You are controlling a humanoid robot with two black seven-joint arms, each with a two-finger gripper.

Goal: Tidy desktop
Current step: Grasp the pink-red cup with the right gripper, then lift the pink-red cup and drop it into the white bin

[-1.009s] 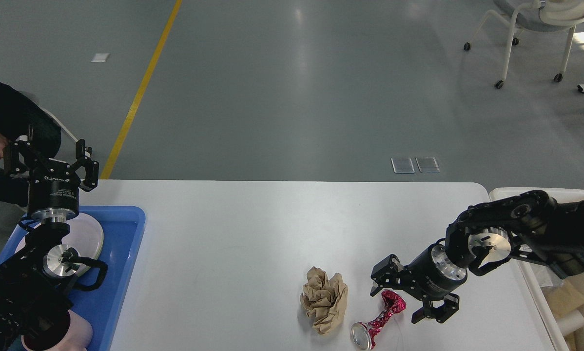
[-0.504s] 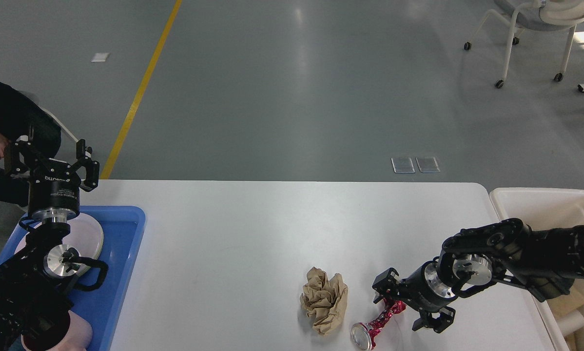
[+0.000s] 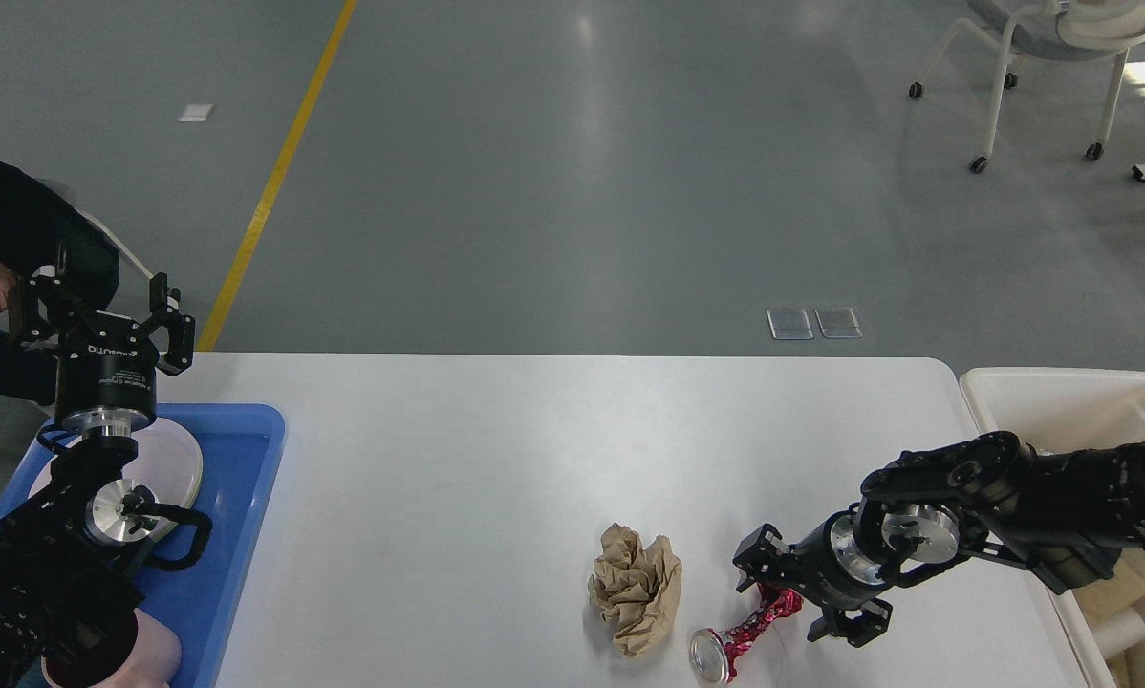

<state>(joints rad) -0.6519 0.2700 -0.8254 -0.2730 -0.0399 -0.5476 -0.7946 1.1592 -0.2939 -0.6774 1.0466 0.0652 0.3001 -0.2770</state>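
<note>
The desktop (image 3: 496,459) filled the lower half of the head view, between a blue tray (image 3: 238,497) at its left edge and a cream-white bin (image 3: 1060,401) at its right, and bore a crumpled brown paper ball (image 3: 636,589) just beside a crushed red can (image 3: 740,635) near its front edge. The right gripper (image 3: 790,594) lay low over the can's upper end with its jaws spread to either side of it; whether they touched it could not be told. The left gripper (image 3: 104,311) stood upright above the tray's far end, jaws apart and holding nothing.
</note>
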